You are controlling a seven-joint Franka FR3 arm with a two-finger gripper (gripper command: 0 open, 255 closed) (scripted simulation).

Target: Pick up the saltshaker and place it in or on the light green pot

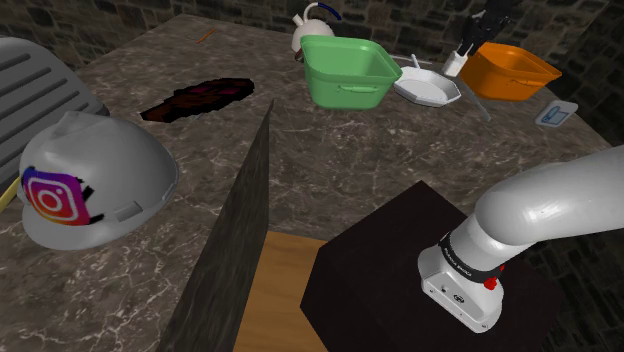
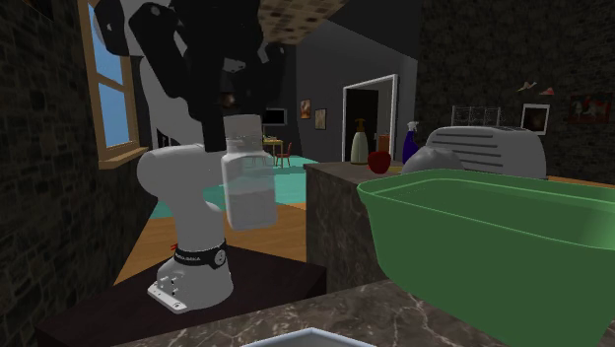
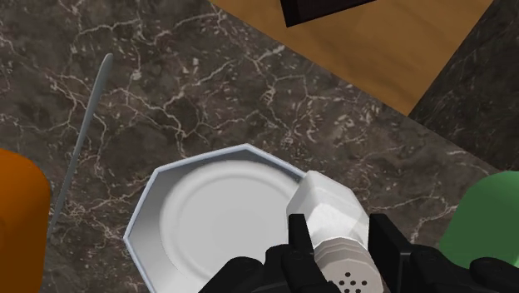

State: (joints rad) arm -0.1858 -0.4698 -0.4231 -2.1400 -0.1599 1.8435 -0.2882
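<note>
Since the claw point(image 3: 339, 229) was clamped on its neck just under the perforated cap, the saltshaker point(image 3: 327, 208) hung clear of the surface point(image 3: 208, 91), with the cap toward the claw's palm and the pale body pointing away. Fingers point(image 3: 299, 241) pressed both sides, so this was a real grip, not just straddling. Holding near the top probably left the base free to go down first and kept the fingers off whatever sat below.

Straight under the claw was a white octagonal plate point(image 3: 204, 220); the shaker was over its rim, not touching. The light green pot point(image 3: 491, 220) sat just beside the plate, off to one side of the claw, near, but the shaker was not over it yet. The orange pot point(image 3: 17, 220) sat on the claw's opposite side, and a thin grey utensil point(image 3: 81, 141) lay flat between it and the plate.

Judgement: pick done, carry phase. What remains is a short sideways move over the green rim, then lower and release. Clearance over the green wall was hard to judge. Risks: clipping the rim, or the tall narrow shaker tipping on release.

Beyond the green pot from the claw stood a white jug point(image 1: 315, 25). Well away sat a grey hard hat point(image 1: 85, 180) with a colourful logo, irrelevant.
</note>
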